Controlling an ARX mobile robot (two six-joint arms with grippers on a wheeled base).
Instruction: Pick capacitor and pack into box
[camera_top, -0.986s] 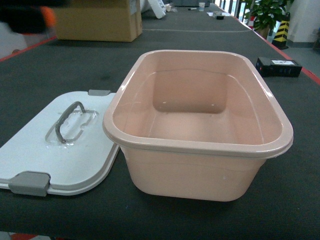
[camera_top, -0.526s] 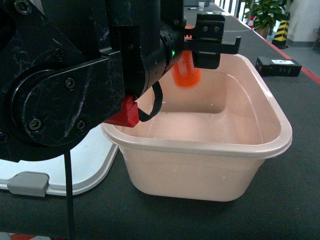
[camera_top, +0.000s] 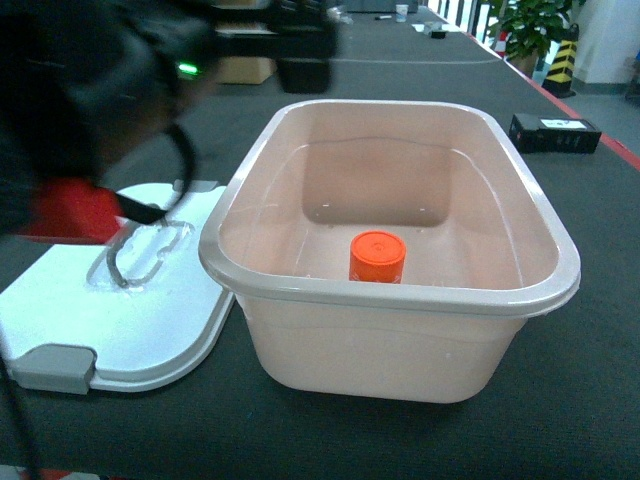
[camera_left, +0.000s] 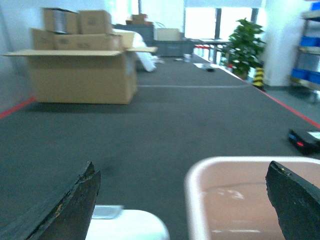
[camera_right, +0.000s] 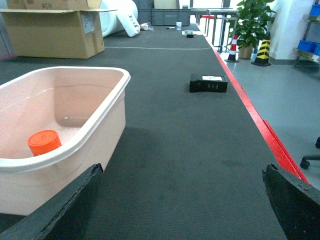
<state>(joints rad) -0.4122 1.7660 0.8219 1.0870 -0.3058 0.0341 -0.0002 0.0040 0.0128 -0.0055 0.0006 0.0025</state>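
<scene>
On dark grey bench (camera_top: 590, 400): peach-pink box (camera_top: 390, 345), orange capacitor (camera_top: 377, 257) upright inside. White lid (camera_top: 120, 320) beside it. Cardboard carton (camera_left: 80, 75), potted plant (camera_left: 245, 47) behind. Left end effector (camera_left: 182, 200) jaws spread, empty; right end effector (camera_right: 182, 200) likewise.

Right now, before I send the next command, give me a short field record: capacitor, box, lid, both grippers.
capacitor: orange cylindrical capacitor, upright on the tub floor, near the front wall
box: rounded peach-pink plastic tub, open
lid: white plastic lid with grey latches, flat on the dark mat, left of the tub
left gripper: fingers spread, nothing between them, above the tub's left rim
right gripper: fingers spread, nothing held, right of the tub
</scene>
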